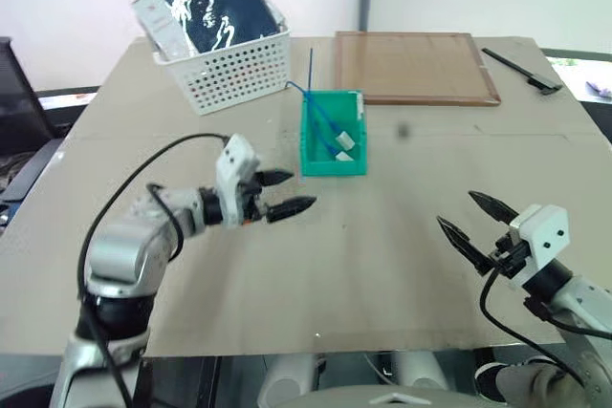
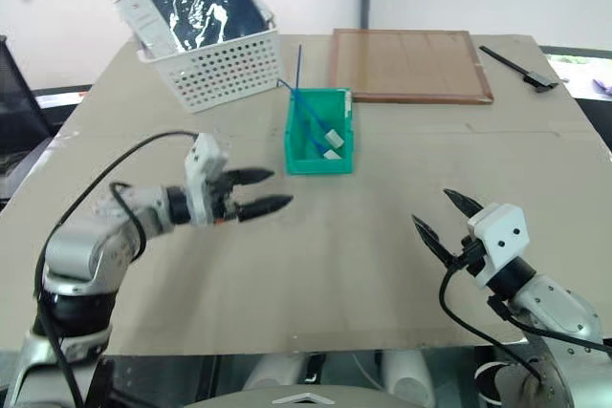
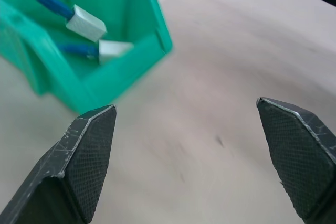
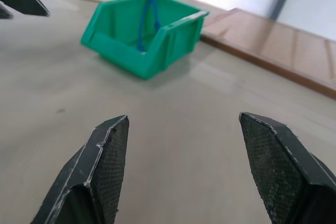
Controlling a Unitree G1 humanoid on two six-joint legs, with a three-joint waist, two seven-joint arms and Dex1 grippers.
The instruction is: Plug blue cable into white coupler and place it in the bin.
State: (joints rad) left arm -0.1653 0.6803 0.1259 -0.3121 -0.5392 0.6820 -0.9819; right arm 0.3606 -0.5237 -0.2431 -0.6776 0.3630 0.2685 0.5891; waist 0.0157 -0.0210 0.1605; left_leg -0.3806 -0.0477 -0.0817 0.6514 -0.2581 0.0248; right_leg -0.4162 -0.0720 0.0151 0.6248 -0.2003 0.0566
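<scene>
Beside the bin, left tool level, open.

Robot lab or test workspace, not a home. Plain desk covered in taped brown cardboard sheets, bare white walls behind. Props staged like a benchmark setup: small green bin ahead of the left fingers, blue cable and white coupler lying inside it; white perforated basket past the bin, holding a dark packaged item; flat wooden board far beyond the right fingers; black tool at the desk's far corner. Exposed black wiring loops off the robot arms. Dark equipment at the desk's side.
</scene>
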